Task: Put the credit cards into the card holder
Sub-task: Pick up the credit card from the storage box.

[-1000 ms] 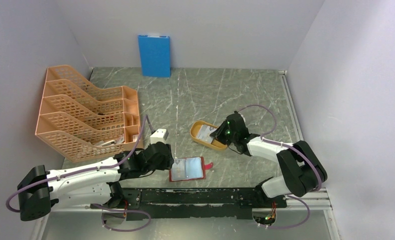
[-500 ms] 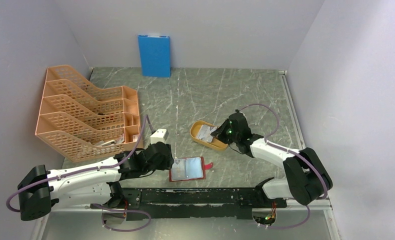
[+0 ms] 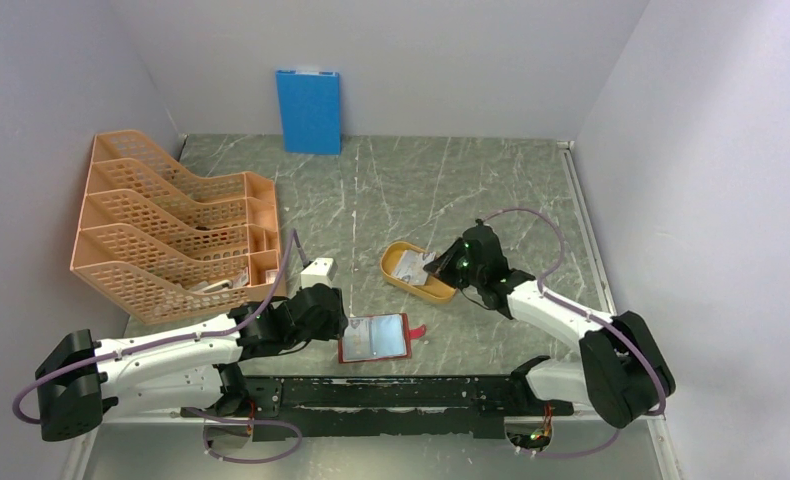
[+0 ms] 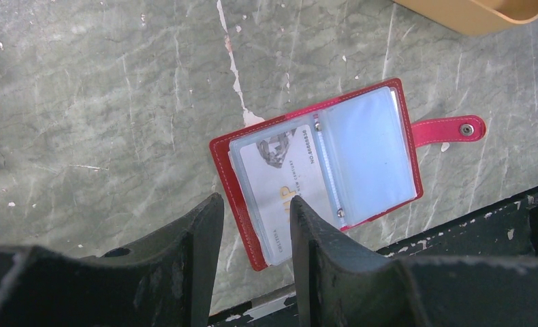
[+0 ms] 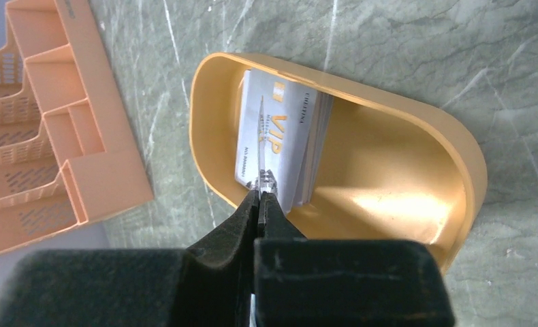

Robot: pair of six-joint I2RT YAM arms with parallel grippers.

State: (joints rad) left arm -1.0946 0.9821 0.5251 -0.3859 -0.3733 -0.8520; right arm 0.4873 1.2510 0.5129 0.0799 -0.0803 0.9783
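tray (image 5: 472, 163): stack of credit cards (image 5: 287, 136), my right gripper (image 5: 261, 197) pinching one card's edge | card holder (image 4: 368, 150) open on tabletop (image 4: 116, 102), one card pocketed, which I only resolve in left wrist view | left gripper (image 4: 256, 202) spread over its edge

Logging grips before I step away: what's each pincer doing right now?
Left pincer: open, empty, above the open card holder.
Right pincer: closed on the edge of one credit card in the yellow tray.
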